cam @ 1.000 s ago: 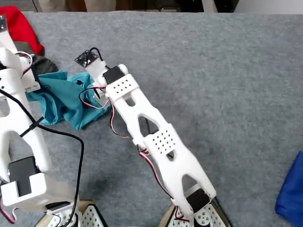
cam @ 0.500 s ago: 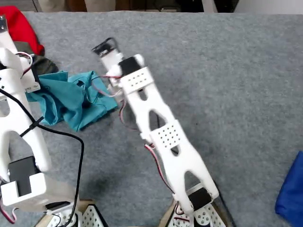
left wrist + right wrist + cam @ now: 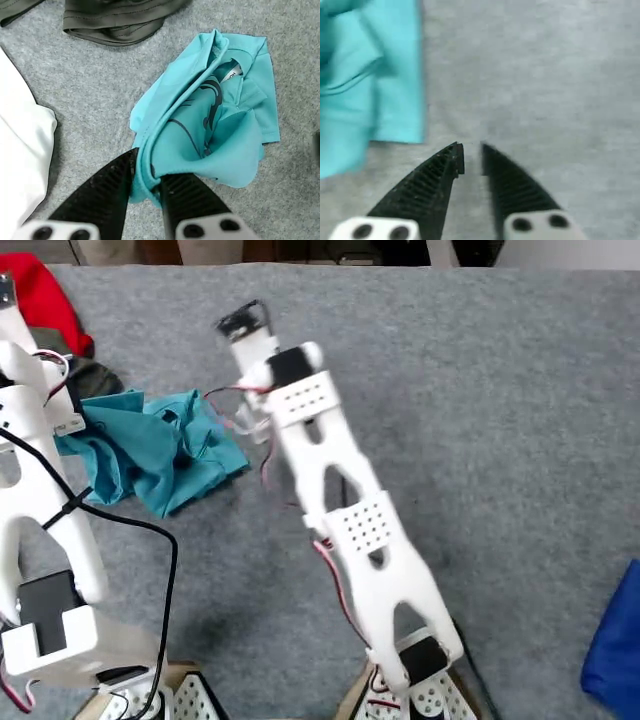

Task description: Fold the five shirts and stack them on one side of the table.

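Teal shirt (image 3: 150, 455) crumpled on table (image 3: 480, 390), on left arm's side. Edge fold clamped in left gripper (image 3: 146, 182). Right gripper (image 3: 472, 156) narrowly parted, empty, just beside shirt's edge. Free corner best taken, cloth drawn flat before fold is made.

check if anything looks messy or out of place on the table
The teal shirt lies bunched in a crumpled heap rather than flat, one edge fold pinched in the left pincer. A blue shirt sits alone, far across the table from the red shirt.
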{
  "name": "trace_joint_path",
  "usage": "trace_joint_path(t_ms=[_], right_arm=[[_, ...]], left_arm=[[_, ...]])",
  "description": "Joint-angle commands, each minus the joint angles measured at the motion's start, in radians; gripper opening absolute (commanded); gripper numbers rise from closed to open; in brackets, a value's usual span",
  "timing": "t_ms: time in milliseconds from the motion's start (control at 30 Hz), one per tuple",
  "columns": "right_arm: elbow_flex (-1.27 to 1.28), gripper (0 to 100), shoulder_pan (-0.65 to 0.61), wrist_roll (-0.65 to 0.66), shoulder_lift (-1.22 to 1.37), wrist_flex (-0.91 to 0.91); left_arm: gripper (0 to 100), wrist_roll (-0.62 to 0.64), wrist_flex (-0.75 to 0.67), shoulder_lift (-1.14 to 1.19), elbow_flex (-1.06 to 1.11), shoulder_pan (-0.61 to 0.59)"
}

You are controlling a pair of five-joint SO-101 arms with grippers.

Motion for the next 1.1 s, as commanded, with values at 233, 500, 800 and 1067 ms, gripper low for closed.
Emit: trace_joint_path(t_ms=[233,500,800,1067], right_arm=[[0.147,23.9,-0.11,-0.037,-0.085,-0.08],[0.137,23.8,-0.099,-0.037,-0.033,-0.106],[-0.041,23.8,-0.107,-0.038,-0.031,-0.078],[-0.048,23.8,-0.191,-0.037,-0.015,-0.094]], left_arm=[[2,-0.002,0.009,-0.008,-0.003,-0.006],[2,-0.002,0.009,-0.008,-0.003,-0.006],[2,-0.002,0.009,-0.016,-0.002,-0.009],[2,-0.002,0.009,-0.016,0.043,-0.009]])
